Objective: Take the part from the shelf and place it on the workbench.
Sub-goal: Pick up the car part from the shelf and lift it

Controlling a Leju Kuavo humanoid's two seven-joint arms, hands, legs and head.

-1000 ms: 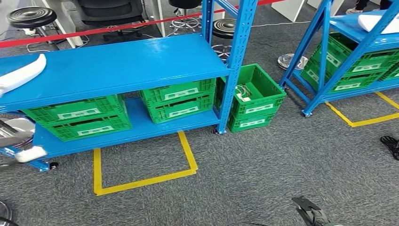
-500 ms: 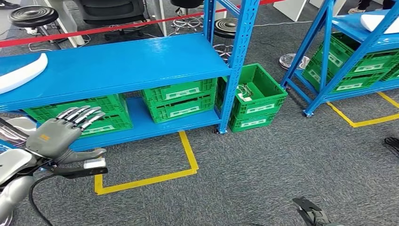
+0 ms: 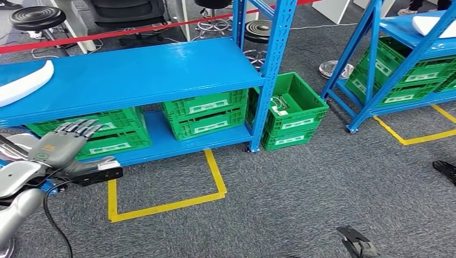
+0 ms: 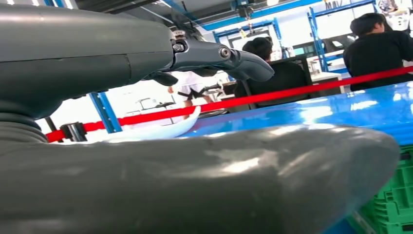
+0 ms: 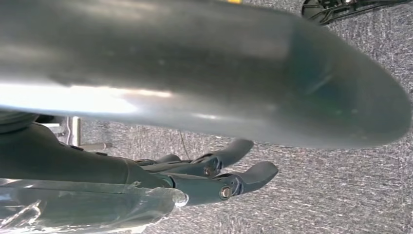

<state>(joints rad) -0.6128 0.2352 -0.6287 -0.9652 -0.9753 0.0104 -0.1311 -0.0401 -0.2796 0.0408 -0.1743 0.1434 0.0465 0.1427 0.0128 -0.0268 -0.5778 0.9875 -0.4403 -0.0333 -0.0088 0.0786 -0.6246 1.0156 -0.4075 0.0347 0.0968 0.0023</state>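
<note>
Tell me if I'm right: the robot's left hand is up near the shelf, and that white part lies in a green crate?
Not quite. The left hand is raised near the shelf, but the head view shows the white part lying on the blue top shelf, not in a green crate.

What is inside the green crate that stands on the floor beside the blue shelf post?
The green crate holds a small white item with some wires near its front left corner; the near wall hides the rest of the floor.

From high up we look down at the blue shelf (image 3: 134,75) and the grey floor (image 3: 301,188), the left wrist camera sits very close behind its robot hand (image 4: 195,175) and looks along that same shelf (image 4: 341,105), and the right wrist camera looks down at the floor (image 5: 341,185).
</note>
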